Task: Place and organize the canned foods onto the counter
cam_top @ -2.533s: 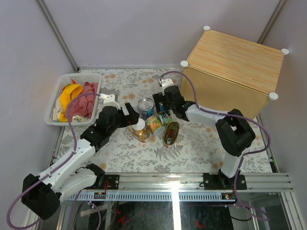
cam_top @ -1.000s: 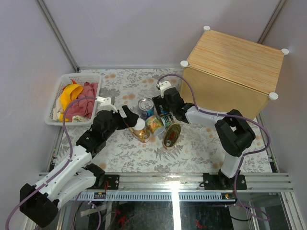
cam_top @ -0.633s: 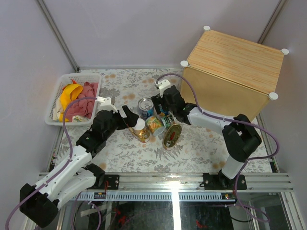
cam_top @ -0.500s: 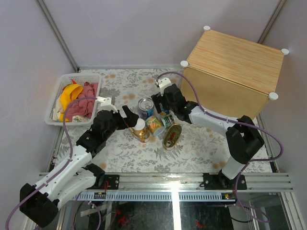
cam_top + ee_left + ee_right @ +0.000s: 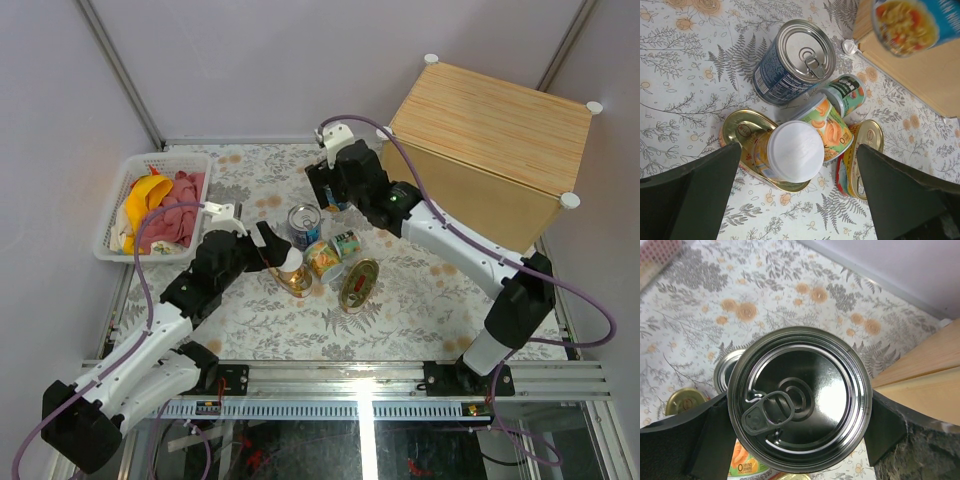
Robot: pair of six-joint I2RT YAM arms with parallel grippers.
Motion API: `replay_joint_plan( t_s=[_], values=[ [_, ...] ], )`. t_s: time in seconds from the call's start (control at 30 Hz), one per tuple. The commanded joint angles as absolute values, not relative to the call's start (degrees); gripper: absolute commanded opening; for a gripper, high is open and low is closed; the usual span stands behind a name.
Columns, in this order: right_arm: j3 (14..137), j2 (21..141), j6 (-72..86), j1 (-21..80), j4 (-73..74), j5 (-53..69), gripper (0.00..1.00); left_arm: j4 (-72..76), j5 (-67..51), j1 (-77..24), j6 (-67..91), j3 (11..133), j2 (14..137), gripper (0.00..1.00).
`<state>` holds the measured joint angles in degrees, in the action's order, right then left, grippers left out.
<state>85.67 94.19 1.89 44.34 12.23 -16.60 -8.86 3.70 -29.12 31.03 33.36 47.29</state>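
Observation:
My right gripper (image 5: 330, 188) is shut on a large blue-labelled can (image 5: 800, 397) and holds it in the air left of the bamboo counter (image 5: 500, 120); the can also shows in the left wrist view (image 5: 912, 22). A second blue can (image 5: 304, 222) stands upright on the table. My left gripper (image 5: 797, 155) is open, its fingers either side of a white-lidded small can (image 5: 794, 151) that stands on a flat gold tin (image 5: 740, 132). An orange-and-green small can (image 5: 832, 127) and a green small can (image 5: 847, 95) lie beside it. Another gold tin (image 5: 357, 282) leans on its edge.
A white basket (image 5: 115, 215) with coloured cloths stands at the left. The counter's top is bare, with white caps at its corners. Grey walls close in the back and both sides. The table has a floral cloth (image 5: 260, 320).
My right gripper has risen and swung back and left with the blue can, away from the cluster of cans. The left gripper has stayed by the white-lidded can.

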Motion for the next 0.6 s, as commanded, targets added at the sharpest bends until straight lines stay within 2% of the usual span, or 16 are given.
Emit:
replay_joint_plan(
  t_s=[0.0, 0.43, 0.57],
  values=[
    [96.56, 88.77, -0.26, 45.26, 9.60, -20.46, 0.00, -6.09, 2.26, -28.74, 30.91, 32.52, 47.30, 1.00],
    [127.04, 94.83, -7.78, 45.26, 24.06, -27.58, 0.00, -5.27, 1.18, -28.72, 31.82, 30.97, 47.15, 1.00],
    [130.86, 95.02, -11.55, 44.62, 23.68, -32.76, 0.00, -5.04, 1.10, -28.78, 31.95, 30.44, 46.85, 1.00]
  ],
)
